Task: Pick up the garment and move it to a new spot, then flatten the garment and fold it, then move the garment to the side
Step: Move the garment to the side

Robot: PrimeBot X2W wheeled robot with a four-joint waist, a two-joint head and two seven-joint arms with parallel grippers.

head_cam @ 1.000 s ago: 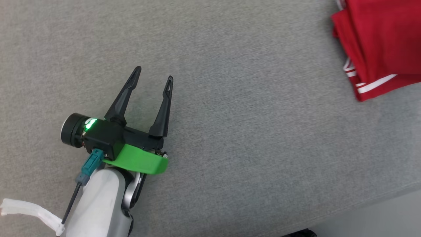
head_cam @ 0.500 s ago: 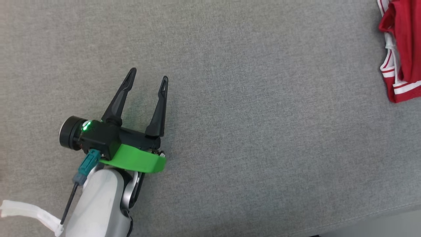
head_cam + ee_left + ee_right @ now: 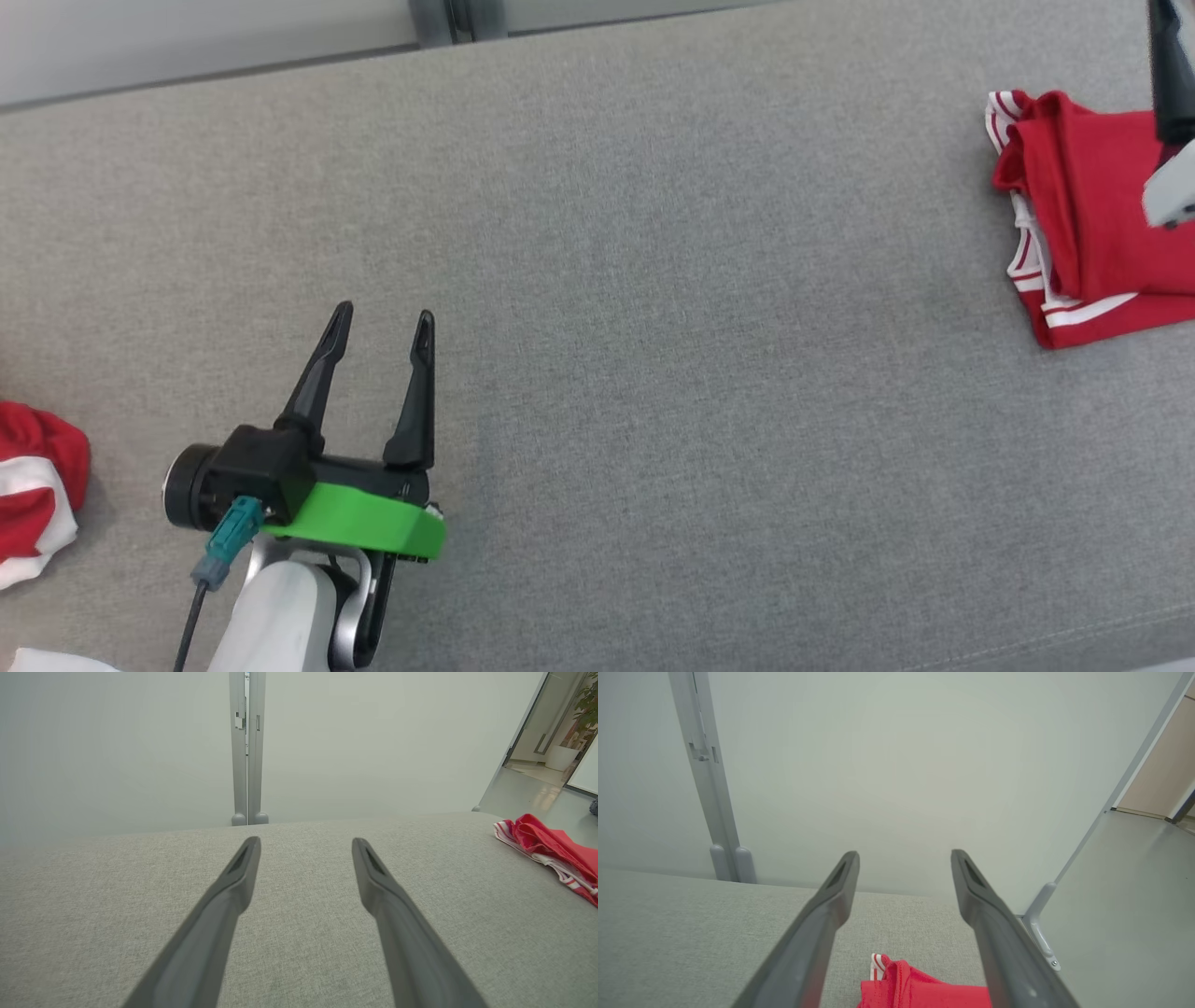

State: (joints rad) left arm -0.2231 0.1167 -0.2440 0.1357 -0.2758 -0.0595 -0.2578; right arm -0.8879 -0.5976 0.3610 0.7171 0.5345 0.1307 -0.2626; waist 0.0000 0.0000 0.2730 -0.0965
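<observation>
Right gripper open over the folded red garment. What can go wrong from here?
1. The right gripper hangs open over the folded garment. As it pulls away, a finger could snag the top layer and spoil the fold.
2. The garment seems close to the right end of the grey surface, so a nudge might slide it off.

Work surface (image 3: 709, 373): grey woven fabric, flat, evenly lit. Behind it stands a plain pale wall (image 3: 117, 742), divided by a grey vertical post (image 3: 246, 746) with two rounded feet. To the right, a glossy grey floor (image 3: 528, 788) leads to a potted plant (image 3: 563, 756).
</observation>
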